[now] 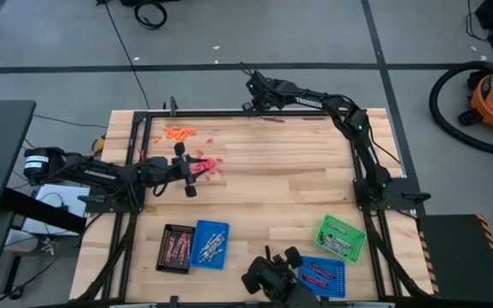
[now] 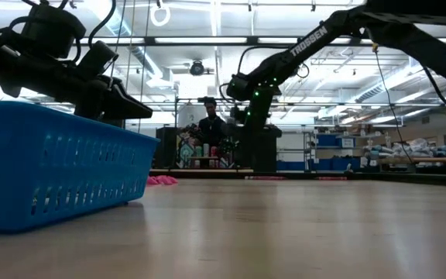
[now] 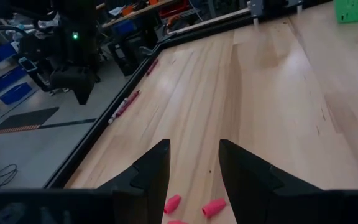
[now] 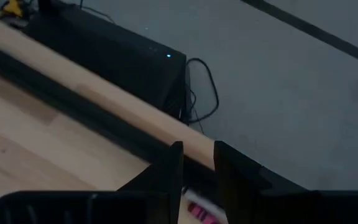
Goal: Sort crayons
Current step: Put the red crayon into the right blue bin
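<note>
From the overhead camera I see the crayon sort standing partly done on the wooden table (image 1: 264, 180). Four trays along the near edge already hold crayons: a black tray (image 1: 175, 248) and a blue tray (image 1: 210, 244) at about seven o'clock, a green tray (image 1: 341, 237) and a second blue tray (image 1: 323, 275) at about five o'clock. Loose stock remains toward the far side: an orange heap (image 1: 179, 132) at eleven o'clock, a scatter of pink crayons (image 1: 208, 165) just below it toward ten o'clock, and a few dark sticks (image 1: 291, 119) lying along the far rail at twelve o'clock. My left gripper (image 1: 186, 171) hovers over the pink scatter, its fingers spread apart with nothing between them, and pink pieces (image 3: 194, 206) show on the wood just past its tips in its wrist camera. My right gripper (image 1: 252, 92) is reaching over the far rail at twelve o'clock; its wrist camera shows the jaws with a narrow gap and a pink-red crayon (image 4: 199, 211) under the tips, but I cannot tell whether that crayon is gripped. I judge the job roughly at its midpoint: the orange heap looks untouched, the pink scatter is being worked, and the rail strays are yet to be collected.
</note>
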